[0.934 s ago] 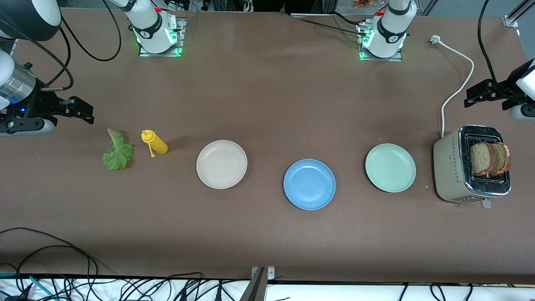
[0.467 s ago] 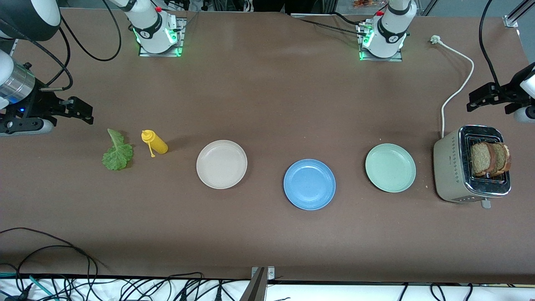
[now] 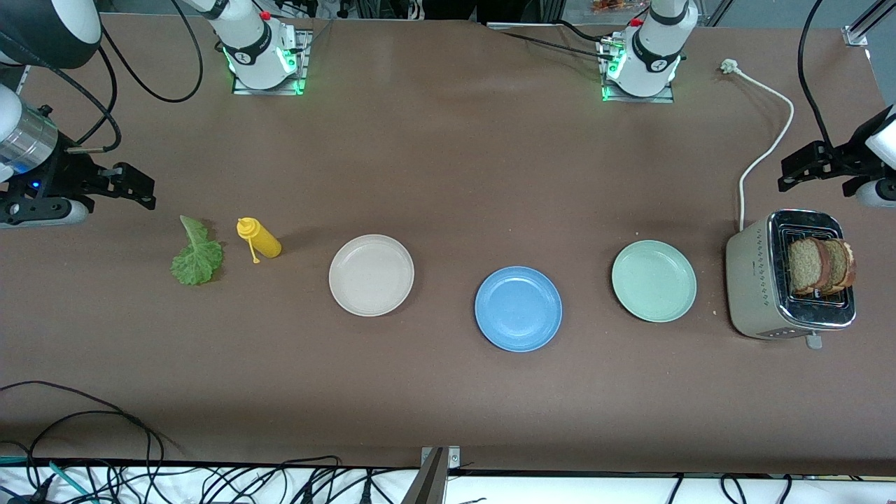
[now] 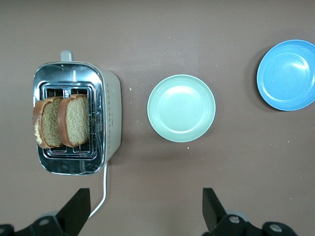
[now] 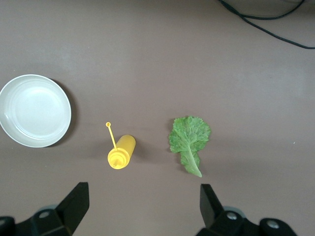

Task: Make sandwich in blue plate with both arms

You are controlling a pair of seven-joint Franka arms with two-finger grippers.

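Bread slices (image 3: 820,265) stand upright in the toaster (image 3: 791,280) at the left arm's end of the tabletop (image 3: 448,175), and a poor grip there risks tearing a slice, jamming it against the slot wires, or tipping the toaster. The lettuce leaf (image 3: 196,255) lies flat at the right arm's end, just beside the yellow bottle (image 3: 260,239); a thin limp leaf may slip from the fingers, and a careless approach may knock the bottle over. The blue plate (image 3: 518,308) sits bare between the white plate (image 3: 371,274) and the green plate (image 3: 654,281), so a wrong-plate placement is possible. The left claw (image 3: 805,164) hangs over the tabletop near the toaster, jaws fully apart, holding nothing. The right claw (image 3: 129,185) hangs near the leaf, likewise wide apart and touching nothing.
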